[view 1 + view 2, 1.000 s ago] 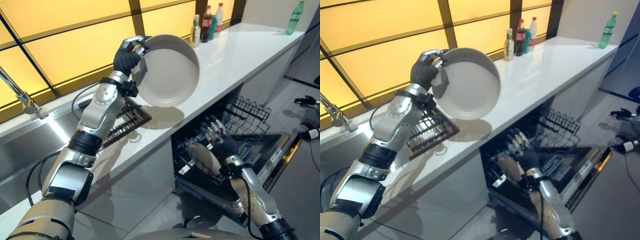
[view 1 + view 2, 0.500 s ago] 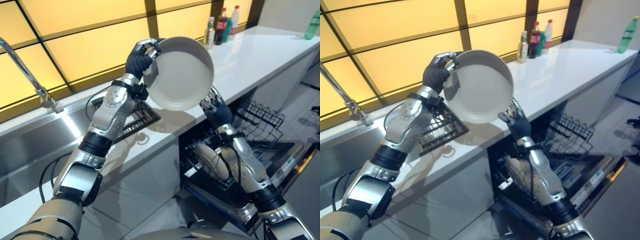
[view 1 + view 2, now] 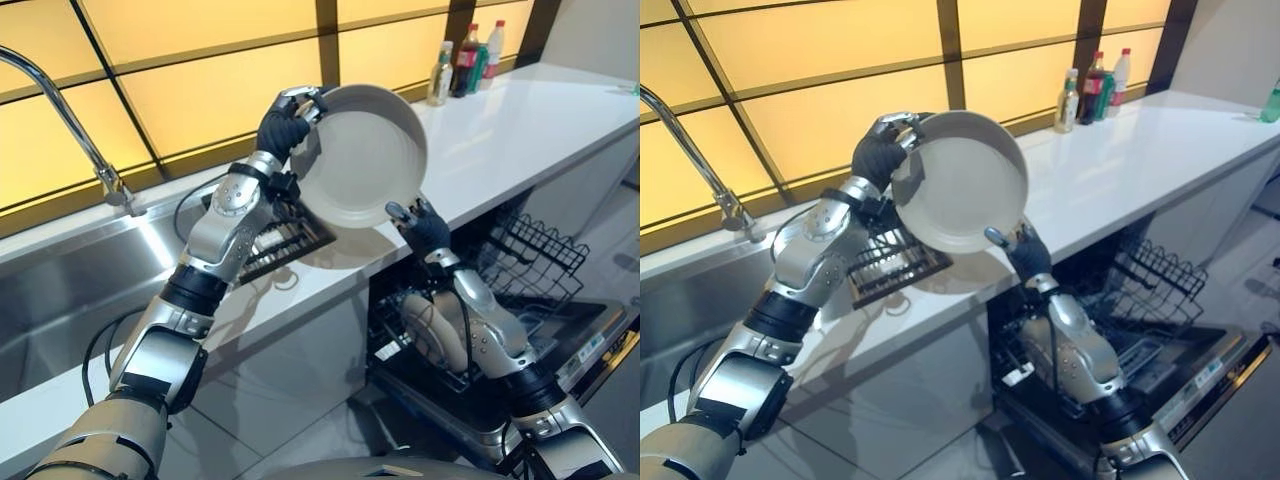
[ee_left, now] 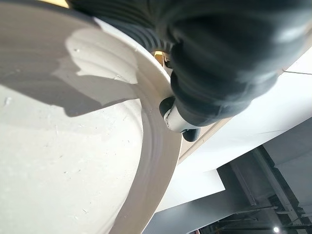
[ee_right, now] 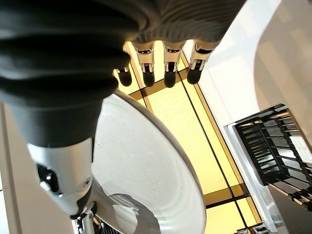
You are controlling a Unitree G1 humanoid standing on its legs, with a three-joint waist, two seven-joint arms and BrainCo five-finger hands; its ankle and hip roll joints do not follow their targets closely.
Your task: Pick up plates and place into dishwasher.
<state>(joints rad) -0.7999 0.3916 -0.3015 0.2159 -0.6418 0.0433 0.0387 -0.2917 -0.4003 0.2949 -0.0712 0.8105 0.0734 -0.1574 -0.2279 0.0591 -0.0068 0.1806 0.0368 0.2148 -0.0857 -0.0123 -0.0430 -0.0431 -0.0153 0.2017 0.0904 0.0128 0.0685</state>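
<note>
The left hand is raised above the white worktop, its fingers and thumb pinching the rim of a pale plate that it holds tilted on edge in the air, hollow side toward the camera. The right hand reaches up just under the plate's lower edge with its fingers straight and spread, gripping nothing; whether they touch the plate cannot be told. Below the worktop's front edge the dishwasher stands open, its dark wire rack pulled out, with a plate standing on edge in the rack. A black drying rack lies in the right end of the steel sink. Several bottles stand at the worktop's far back edge.
</note>
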